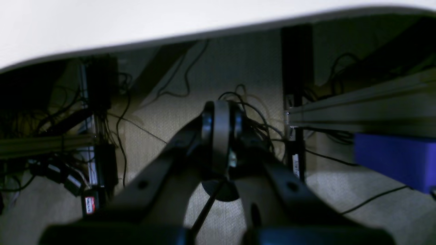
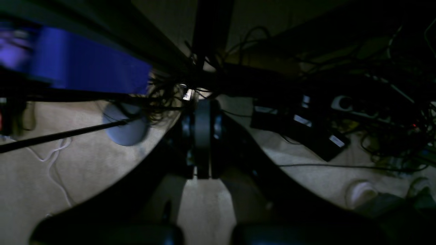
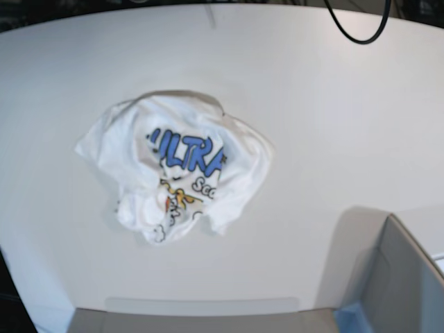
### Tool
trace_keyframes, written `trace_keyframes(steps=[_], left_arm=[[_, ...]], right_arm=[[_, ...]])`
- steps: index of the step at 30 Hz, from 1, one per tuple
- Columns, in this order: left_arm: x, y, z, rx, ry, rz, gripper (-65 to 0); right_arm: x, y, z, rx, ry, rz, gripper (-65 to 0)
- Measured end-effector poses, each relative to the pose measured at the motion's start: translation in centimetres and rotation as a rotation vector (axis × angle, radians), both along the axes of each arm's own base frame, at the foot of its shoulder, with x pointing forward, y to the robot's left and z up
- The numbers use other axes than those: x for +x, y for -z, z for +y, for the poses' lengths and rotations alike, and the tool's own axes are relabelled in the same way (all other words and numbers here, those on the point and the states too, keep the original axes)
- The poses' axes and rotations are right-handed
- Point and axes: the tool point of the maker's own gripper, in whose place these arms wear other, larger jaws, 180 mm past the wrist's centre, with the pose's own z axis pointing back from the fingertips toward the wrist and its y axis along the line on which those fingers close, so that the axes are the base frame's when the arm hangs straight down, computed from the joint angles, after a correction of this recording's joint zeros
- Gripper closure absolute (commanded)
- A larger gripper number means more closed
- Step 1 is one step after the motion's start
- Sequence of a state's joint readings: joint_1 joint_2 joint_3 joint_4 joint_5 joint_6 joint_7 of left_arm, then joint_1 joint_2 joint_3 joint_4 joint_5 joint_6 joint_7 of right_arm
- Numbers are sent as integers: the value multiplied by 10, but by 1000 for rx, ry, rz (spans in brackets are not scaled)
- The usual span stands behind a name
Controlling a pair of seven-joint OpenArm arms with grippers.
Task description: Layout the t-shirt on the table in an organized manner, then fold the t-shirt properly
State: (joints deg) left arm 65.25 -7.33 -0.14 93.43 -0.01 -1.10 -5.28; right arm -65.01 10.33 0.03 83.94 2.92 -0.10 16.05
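The white t-shirt (image 3: 177,166) lies crumpled in a heap on the white table (image 3: 319,104), left of centre, with the blue "ULTRA" print facing up. Neither arm shows in the base view. In the left wrist view my left gripper (image 1: 221,117) is shut and empty, held high beyond the table's curved edge (image 1: 136,20), over the floor. In the right wrist view my right gripper (image 2: 203,117) is shut and empty, also high over the floor, with no table or shirt in sight.
A grey bin (image 3: 399,277) with a blue corner stands at the table's front right. A black cable (image 3: 354,31) hangs at the back. Under the table are metal rails (image 1: 361,109), a blue box (image 1: 395,156), power bricks (image 2: 299,129) and several loose cables.
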Motion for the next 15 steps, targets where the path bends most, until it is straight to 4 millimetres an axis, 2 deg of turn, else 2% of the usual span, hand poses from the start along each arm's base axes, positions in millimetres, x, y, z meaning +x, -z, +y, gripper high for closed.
trace_keyframes(steps=[5,8,11,15], left_arm=[[17,-39,24,69,-7,-76,0],[31,-63,39,116,-7,-129,0],[43,-83,43,139,-1,-173,0],[63,-105,35,128,12,-244,0]], right_arm=[[14,-41,-17,63,95,-37,-1],[30,-65,-10,109,92,-90,-1],[61,-87,-14,105,98,-182,-1],[103,-122,-24,92,100,-332,-1]])
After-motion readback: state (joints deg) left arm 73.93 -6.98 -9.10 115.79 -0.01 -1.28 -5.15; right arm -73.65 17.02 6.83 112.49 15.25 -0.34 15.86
